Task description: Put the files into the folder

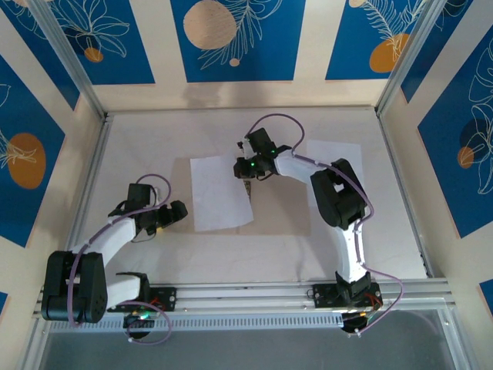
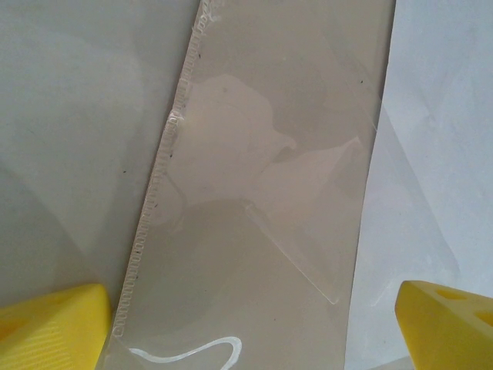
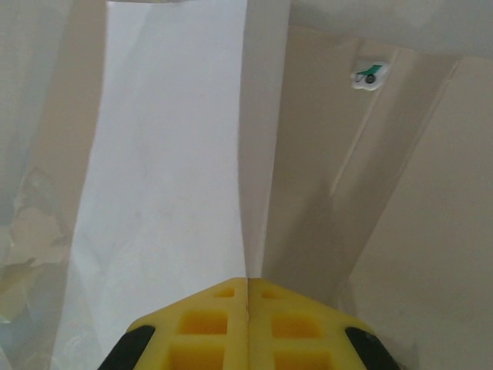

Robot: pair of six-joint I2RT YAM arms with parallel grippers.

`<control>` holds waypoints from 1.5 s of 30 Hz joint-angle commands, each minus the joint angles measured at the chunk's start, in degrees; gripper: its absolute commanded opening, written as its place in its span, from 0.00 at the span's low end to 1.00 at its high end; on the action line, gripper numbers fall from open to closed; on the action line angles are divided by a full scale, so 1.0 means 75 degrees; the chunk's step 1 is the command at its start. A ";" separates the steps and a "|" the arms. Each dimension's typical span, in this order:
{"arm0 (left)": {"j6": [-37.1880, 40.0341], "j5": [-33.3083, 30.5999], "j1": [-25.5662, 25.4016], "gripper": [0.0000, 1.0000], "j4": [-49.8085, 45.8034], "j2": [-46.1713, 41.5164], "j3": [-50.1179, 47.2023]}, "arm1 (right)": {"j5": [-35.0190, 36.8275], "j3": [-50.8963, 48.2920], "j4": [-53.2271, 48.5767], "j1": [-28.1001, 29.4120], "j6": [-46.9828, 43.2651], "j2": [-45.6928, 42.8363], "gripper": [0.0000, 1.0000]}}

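The tan folder (image 1: 279, 217) lies flat in the middle of the table. One white file (image 1: 218, 193) rests on its left half. A second file (image 1: 336, 151) lies at the back right, partly under the right arm. My right gripper (image 1: 237, 172) sits at the first file's right edge. In the right wrist view its yellow jaws (image 3: 247, 284) are shut, and the lifted edge of that sheet (image 3: 162, 169) runs into them, with the folder (image 3: 400, 231) beside it. My left gripper (image 1: 166, 216) hovers open over the folder's left edge (image 2: 254, 116), its fingertips (image 2: 54, 324) apart and holding nothing.
Low walls bound the table on three sides, and a metal rail (image 1: 246, 293) carries the arm bases along the near edge. A small green-and-white sticker (image 3: 368, 75) sits on the folder. A glossy clear flap with a ribbed edge (image 2: 158, 185) lies under the left gripper.
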 commanded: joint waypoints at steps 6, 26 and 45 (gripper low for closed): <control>0.0118 0.0145 0.0122 0.95 0.0032 0.0106 0.0018 | 0.0105 -0.0601 0.0966 0.0008 0.0732 -0.0467 0.02; 0.0139 0.0155 0.0122 0.95 0.0045 0.0176 0.0049 | -0.0152 -0.0471 0.1487 -0.0161 0.1155 -0.0101 0.01; 0.0139 0.0138 0.0123 0.95 0.0032 0.0164 0.0042 | -0.0267 -0.1150 0.2600 0.0073 0.2329 -0.0204 0.01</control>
